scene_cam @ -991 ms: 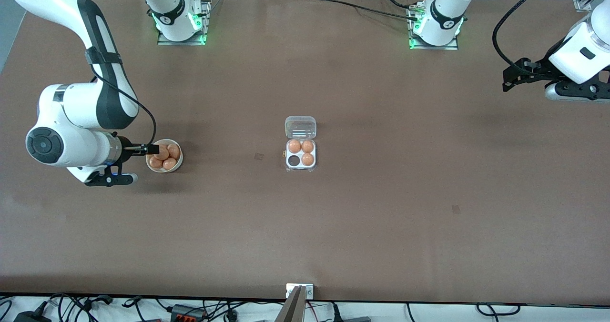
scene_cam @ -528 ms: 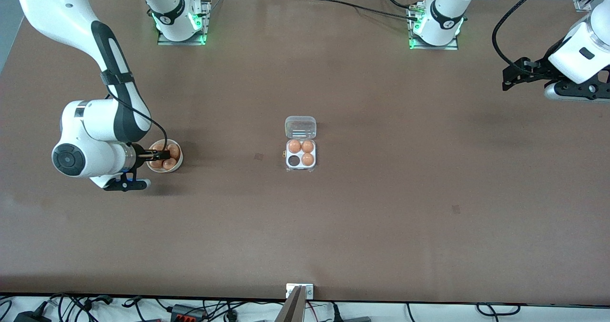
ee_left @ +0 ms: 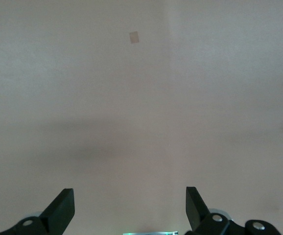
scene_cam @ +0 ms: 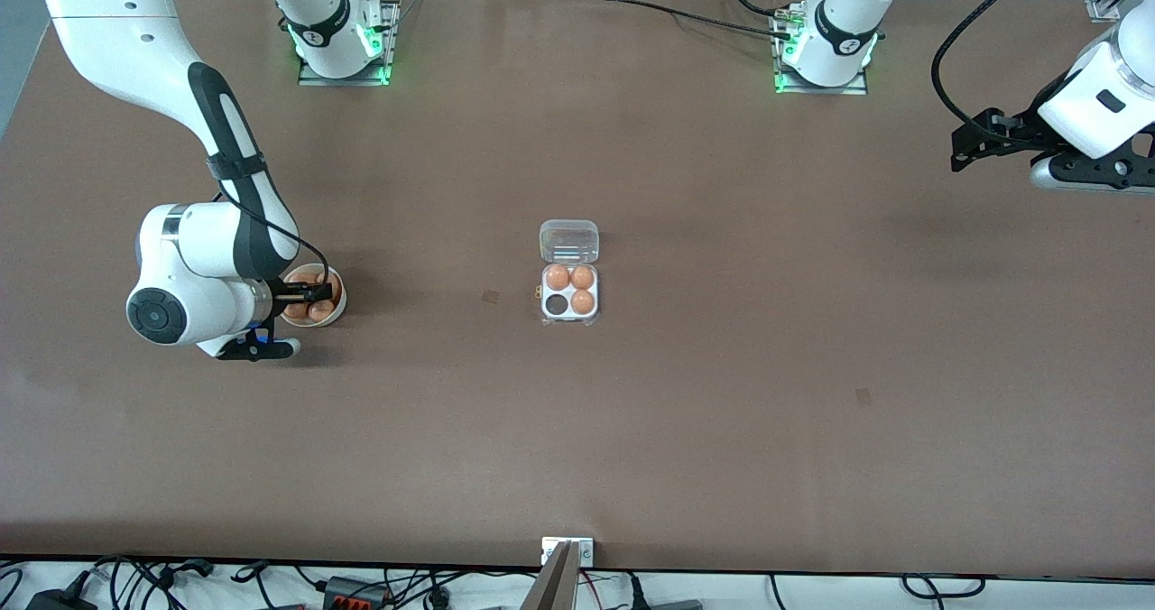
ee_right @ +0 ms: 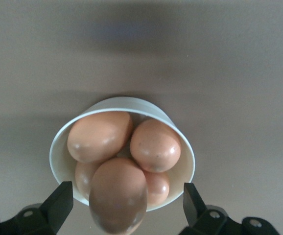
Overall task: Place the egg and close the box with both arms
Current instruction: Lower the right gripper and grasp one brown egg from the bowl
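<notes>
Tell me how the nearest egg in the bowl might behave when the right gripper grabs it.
The egg looks smooth and rounded, so it may slip between the open right gripper jaws. It sits piled on other eggs in the bowl, so it could roll off. Its shell is probably fragile, so squeeze gently.

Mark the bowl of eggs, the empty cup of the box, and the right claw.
bowl [ee_right: 183, 147], right wrist view, on its white rim.
empty cup [scene_cam: 557, 303], front view, on its dark hollow.
right claw [scene_cam: 311, 297], front view, between its open fingertips, over the bowl.
</notes>
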Motion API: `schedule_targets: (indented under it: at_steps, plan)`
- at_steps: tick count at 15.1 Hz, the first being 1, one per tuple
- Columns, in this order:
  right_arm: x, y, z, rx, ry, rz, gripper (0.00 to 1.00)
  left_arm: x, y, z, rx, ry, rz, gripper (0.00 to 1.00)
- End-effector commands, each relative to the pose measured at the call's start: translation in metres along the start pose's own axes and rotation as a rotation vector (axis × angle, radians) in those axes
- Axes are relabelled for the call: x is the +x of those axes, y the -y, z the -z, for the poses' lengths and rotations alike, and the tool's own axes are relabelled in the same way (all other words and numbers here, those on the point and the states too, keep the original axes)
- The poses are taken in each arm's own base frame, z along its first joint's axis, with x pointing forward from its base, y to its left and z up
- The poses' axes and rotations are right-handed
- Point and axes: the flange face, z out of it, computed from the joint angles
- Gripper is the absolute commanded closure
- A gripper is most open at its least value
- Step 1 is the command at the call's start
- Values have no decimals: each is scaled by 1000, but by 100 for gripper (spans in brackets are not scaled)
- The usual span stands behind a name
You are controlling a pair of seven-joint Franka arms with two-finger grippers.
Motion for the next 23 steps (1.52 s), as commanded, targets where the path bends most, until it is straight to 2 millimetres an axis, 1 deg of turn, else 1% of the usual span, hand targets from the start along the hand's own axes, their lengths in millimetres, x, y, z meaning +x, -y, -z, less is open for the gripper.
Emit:
schedule_targets:
  at_steps: [1, 3, 6, 8, 9, 11, 12, 13, 14, 15, 16, 17, 18, 20, 21, 22, 23]
  plan:
    - [-5, 5, 6, 12, 17, -11, 6, 1, 2, 6, 22, 6, -14, 0]
    - [-5, 8, 7, 17, 19, -10, 8, 1, 2, 6, 22, 7, -16, 0]
    - [-3, 5, 10, 23, 9, -15, 17, 1, 0, 6, 23, 6, -17, 0]
    - [-1, 5, 17, 40, -4, -21, 21, 1, 1, 6, 21, 7, -16, 0]
    - [-1, 5, 17, 51, -4, -24, 22, 1, 0, 6, 23, 7, -17, 0]
    - [-1, 6, 18, 54, -6, -23, 28, 1, -2, 6, 23, 7, -21, 0]
    - [-1, 6, 18, 54, -7, -20, 32, 1, -1, 6, 23, 7, -21, 0]
    - [-1, 6, 18, 52, -6, -17, 41, 1, -1, 6, 23, 9, -20, 0]
    - [-1, 6, 18, 52, -4, -17, 52, 1, -1, 6, 23, 9, -19, 0]
    - [-2, 6, 17, 52, -1, -18, 67, 1, 0, 6, 23, 7, -17, 0]
    - [-3, 6, 16, 54, 8, -21, 85, 1, -1, 6, 23, 9, -19, 0]
    - [-4, 4, 17, 55, 20, -19, 98, 1, -2, 6, 23, 9, -22, 0]
    - [-5, 4, 21, 56, 20, -21, 100, 1, -4, 6, 24, 8, -25, 0]
    - [-5, 10, 38, 55, 13, -7, 100, 1, -4, 6, 25, 7, -25, 0]
    - [-4, 13, 57, 67, 5, -2, 100, 1, -4, 6, 25, 7, -25, 0]
    - [-3, 20, 83, 79, -17, 17, 100, 1, -4, 6, 25, 8, -25, 0]
    - [-5, 37, 110, 89, -31, 40, 100, 1, -4, 6, 25, 7, -23, 0]
